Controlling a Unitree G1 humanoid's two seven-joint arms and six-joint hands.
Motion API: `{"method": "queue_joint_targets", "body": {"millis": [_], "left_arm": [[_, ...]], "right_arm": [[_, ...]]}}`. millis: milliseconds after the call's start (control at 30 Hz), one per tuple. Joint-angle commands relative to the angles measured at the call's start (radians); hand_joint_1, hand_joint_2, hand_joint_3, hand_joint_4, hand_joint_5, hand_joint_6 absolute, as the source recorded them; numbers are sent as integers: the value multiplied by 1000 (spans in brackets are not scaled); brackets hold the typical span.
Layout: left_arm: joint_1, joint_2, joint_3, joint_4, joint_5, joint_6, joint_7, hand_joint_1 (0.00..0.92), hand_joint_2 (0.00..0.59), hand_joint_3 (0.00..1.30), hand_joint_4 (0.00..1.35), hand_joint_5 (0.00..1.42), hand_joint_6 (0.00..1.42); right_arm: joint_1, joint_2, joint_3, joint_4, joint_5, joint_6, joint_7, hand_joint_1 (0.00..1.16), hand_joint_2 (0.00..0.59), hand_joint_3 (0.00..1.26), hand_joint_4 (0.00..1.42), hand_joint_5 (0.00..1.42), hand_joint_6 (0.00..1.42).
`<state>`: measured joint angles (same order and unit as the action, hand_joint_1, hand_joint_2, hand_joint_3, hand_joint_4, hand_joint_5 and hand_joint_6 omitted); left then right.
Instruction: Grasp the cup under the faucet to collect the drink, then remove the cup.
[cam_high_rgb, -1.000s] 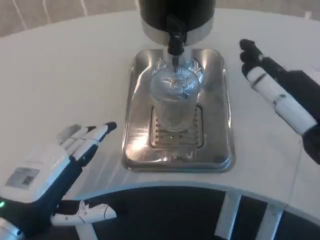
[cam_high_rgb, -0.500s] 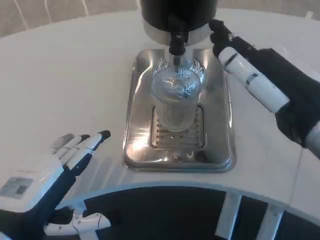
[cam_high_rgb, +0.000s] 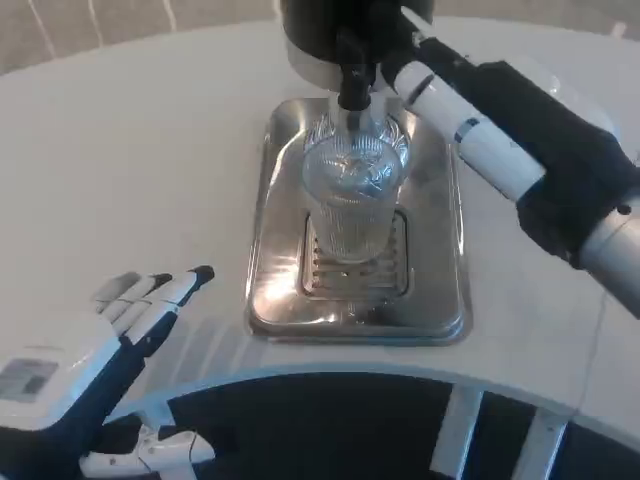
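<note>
Fingers (cam_high_rgb: 425, 75) of right hand (cam_high_rgb: 500, 130) extended together at faucet (cam_high_rgb: 352, 75), left hand (cam_high_rgb: 95, 350) spread apart, idle; cup (cam_high_rgb: 350, 200) ungrasped: dispensing step, lever press judged next.

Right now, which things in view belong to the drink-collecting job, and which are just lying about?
Job: cup; faucet; dispenser; drip tray; right hand, reaching toward the faucet; left hand, open.
Lying about: nothing apart from the table.

The dispenser (cam_high_rgb: 355, 30) is chopped off by the top edge, so only its base and faucet (cam_high_rgb: 352, 75) show. Right hand (cam_high_rgb: 500, 130) fingertips disappear against the dispenser's dark body, can't tell if they're touching.
</note>
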<state>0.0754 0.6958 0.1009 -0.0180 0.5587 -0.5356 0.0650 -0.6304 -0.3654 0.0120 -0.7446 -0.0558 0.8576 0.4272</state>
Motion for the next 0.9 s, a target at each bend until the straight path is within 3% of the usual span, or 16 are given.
{"method": "queue_joint_targets", "body": {"millis": [33, 700, 900], "left_arm": [[26, 6, 12, -13, -4, 10, -19, 84, 77, 56, 0, 55, 12], [76, 6, 55, -42, -15, 18, -30, 83, 77, 57, 0, 45, 15], [89, 11, 69, -40, -21, 15, -31, 83, 77, 57, 0, 43, 14]], "right_arm": [[-36, -6, 14, 23, 20, 0, -12, 0, 473, 0, 0, 0, 1], [-87, -6, 76, 97, 53, -15, -22, 0, 469, 0, 0, 0, 6], [-118, -41, 112, 110, 35, -39, -18, 0, 469, 0, 0, 0, 3]]}}
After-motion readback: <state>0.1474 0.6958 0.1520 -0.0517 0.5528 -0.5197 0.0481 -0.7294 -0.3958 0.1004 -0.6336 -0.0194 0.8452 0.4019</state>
